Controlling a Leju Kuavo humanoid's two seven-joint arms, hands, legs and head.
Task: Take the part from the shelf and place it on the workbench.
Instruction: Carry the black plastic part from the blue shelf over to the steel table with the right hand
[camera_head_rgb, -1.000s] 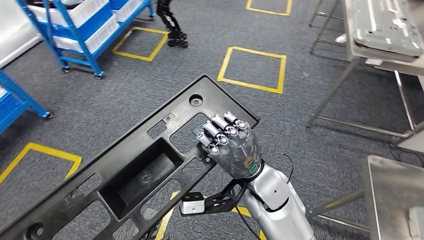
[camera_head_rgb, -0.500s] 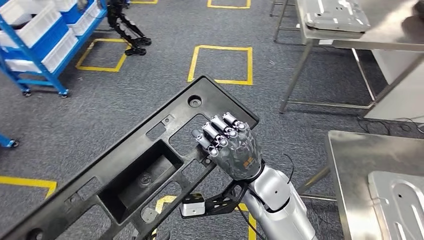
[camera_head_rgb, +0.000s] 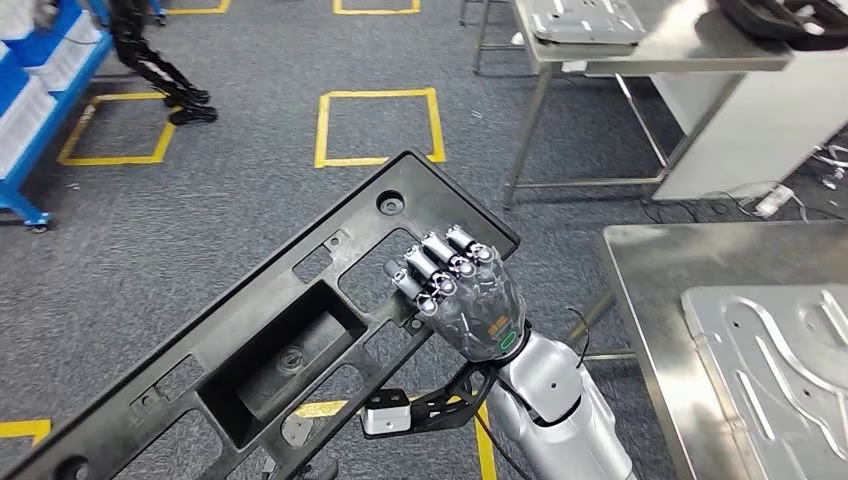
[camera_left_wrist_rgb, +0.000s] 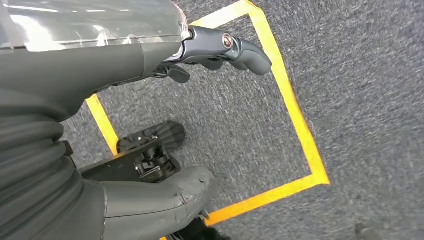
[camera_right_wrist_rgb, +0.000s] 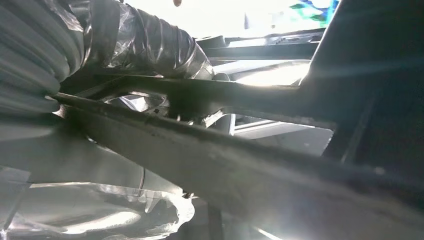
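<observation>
Black plastic part (camera_head_rgb: 262, 345), a long frame with cut-outs and a deep rectangular pocket, slants across the head view from the lower left up to a rounded corner near the middle, carried in the air above the grey carpeted floor (camera_head_rgb: 200, 210). Right hand (camera_head_rgb: 465, 295) grips it near that upper end, fingers (camera_head_rgb: 440, 262) curled over a rib of the frame; from the right wrist the dark bars of the part (camera_right_wrist_rgb: 240, 150) run close across the camera with the hand (camera_right_wrist_rgb: 145, 47) wrapped against them. Left hand (camera_left_wrist_rgb: 150, 100) hangs over the carpet with nothing in it, thumb and fingers apart, above a yellow tape square (camera_left_wrist_rgb: 295, 120). At the right stands a steel surface (camera_head_rgb: 650, 270) bearing a pressed metal sheet (camera_head_rgb: 780, 350). Farther off another steel surface (camera_head_rgb: 660, 45) carries a similar sheet (camera_head_rgb: 585, 20)
</observation>
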